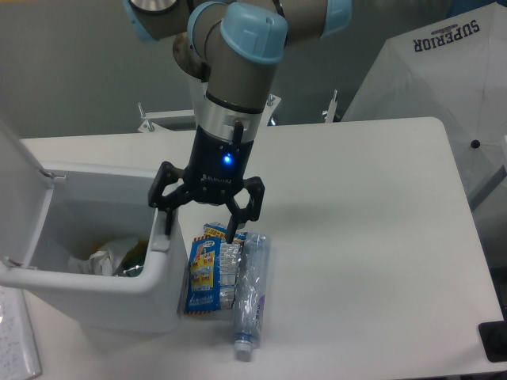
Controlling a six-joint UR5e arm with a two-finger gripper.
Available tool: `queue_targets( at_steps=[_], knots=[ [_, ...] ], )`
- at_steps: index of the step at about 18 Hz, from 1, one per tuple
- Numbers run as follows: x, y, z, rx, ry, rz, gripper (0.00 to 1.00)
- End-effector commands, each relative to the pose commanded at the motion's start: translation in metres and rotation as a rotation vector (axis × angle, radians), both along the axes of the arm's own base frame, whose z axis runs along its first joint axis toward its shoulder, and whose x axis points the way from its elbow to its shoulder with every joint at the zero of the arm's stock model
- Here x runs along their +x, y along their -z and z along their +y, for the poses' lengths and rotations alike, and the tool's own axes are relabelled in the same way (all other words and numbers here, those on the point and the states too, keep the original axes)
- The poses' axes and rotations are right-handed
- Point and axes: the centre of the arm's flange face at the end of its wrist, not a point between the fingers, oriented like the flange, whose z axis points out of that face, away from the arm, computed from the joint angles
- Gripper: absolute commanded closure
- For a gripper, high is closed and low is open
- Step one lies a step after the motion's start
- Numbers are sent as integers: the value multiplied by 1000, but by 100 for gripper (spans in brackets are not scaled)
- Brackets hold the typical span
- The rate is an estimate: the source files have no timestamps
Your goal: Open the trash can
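Trash can (pixel 103 293) at table's (pixel 372 237) near left, rubbish inside. Snack packet (pixel 204 273) just right of it; bottle (pixel 249 293) touching the packet's right.
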Motion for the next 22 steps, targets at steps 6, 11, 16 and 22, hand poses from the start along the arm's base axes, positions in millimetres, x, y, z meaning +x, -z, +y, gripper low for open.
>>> queue_targets(
  at_steps=[6,11,16,22],
  knots=[
    [-65,-15,-45,18,-132,22,0],
    [-132,-33,-87,32,-246,69,0],
    [-163,-21,-107,-100,-184,250,0],
    [-170,-8,-120,-306,-129,396,0]
  ],
)
